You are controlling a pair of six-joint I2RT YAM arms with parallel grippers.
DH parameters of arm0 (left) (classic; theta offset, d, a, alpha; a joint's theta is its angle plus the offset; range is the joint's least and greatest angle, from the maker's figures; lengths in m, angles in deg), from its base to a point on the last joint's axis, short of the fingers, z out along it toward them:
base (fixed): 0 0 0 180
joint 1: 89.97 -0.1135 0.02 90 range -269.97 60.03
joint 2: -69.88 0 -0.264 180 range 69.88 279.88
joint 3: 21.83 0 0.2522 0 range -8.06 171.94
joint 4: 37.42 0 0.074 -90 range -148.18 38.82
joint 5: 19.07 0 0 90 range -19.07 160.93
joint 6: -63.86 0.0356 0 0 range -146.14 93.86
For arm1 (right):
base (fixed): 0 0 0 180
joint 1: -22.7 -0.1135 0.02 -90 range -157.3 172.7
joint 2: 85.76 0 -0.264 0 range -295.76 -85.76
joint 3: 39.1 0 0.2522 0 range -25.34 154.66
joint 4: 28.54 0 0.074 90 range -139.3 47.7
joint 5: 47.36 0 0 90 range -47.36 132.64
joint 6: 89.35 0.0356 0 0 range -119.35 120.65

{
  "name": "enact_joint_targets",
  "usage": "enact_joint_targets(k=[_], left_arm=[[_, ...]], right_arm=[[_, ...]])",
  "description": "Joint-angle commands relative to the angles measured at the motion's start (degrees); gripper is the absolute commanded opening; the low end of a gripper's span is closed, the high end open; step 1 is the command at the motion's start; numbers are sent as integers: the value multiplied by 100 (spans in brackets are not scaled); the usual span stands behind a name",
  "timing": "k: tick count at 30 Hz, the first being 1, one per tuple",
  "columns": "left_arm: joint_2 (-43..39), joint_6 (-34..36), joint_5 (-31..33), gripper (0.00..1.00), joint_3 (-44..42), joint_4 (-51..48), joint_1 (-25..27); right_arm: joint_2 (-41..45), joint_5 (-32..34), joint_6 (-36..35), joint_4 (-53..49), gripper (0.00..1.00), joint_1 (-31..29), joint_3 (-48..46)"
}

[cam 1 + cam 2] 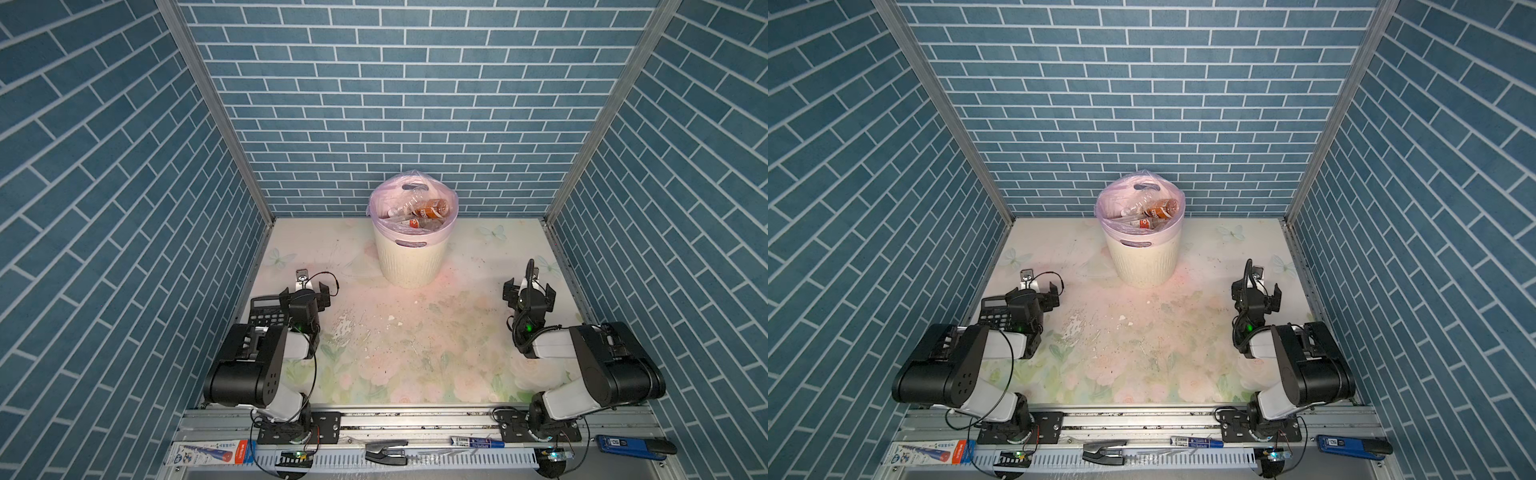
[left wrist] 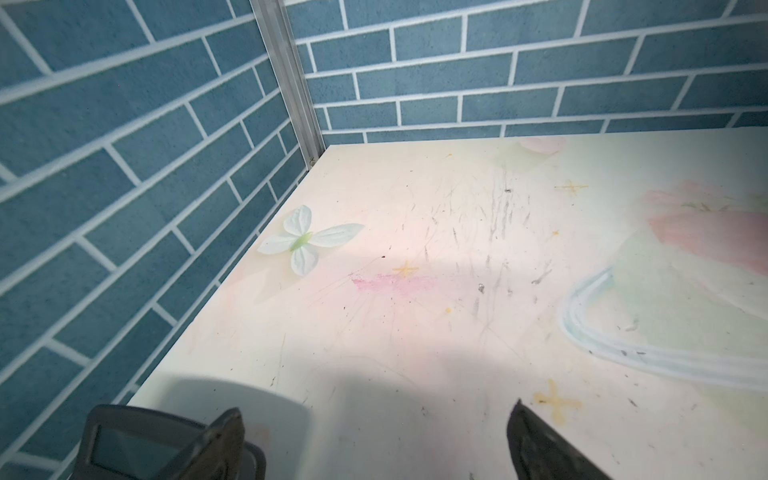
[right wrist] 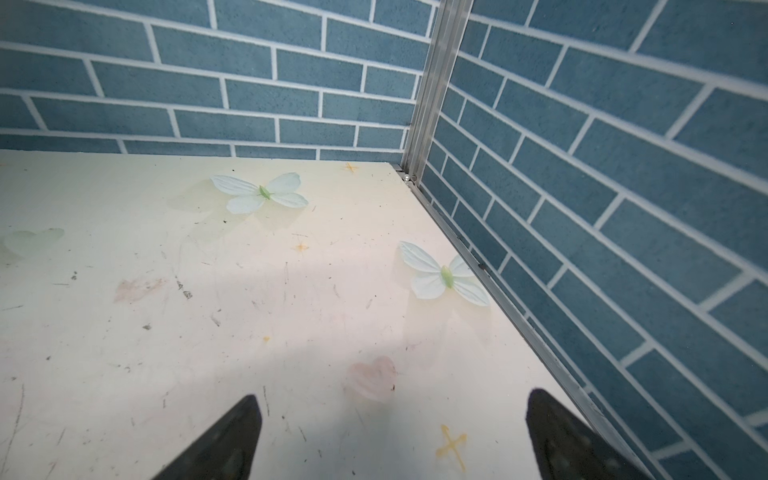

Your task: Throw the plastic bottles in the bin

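Bright even overhead light, soft shadows on the surface [image 2: 415,332] in wrist views, jaws blurred close-up, brick walls [image 1: 83,166] splayed at top-view edges.

We see a cream ribbed bin [image 1: 409,262], pink liner [image 1: 384,195], orange-brown bottle [image 1: 432,208] inside it, blue brick-patterned walls [image 1: 415,83] behind it, pale floral tabletop [image 1: 415,332] beneath it

The right end effector [image 3: 393,397], jaws wide apart and empty, hangs above the scuffed table [image 3: 124,340] near two white butterflies [image 3: 259,193].
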Motion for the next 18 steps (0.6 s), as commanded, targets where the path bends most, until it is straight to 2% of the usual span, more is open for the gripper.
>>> enact_joint_targets(k=[1,2,3,4,5,7,13,18], left_arm=[[54,93,-226,99,255,-169,-8],[-13,87,-277,99,334,-408,-8],[53,109,-277,99,268,-158,-8],[62,109,-261,99,275,-187,-8],[-4,92,-289,99,301,-338,-8],[58,104,-277,99,271,-168,-8],[47,100,-281,99,283,-206,-8],[35,92,-282,99,286,-232,-8]], right_arm=[[155,-1110,518,-319,99,678,-9],[-189,-1276,676,-1,98,865,-29],[-220,-1424,689,266,99,966,-69],[-27,-1437,839,-378,99,1005,39],[-245,-1514,763,119,99,1046,-21],[-138,-1541,851,-227,99,1084,38],[-184,-1468,646,48,99,963,-20],[-173,-1513,610,-346,99,944,179]])
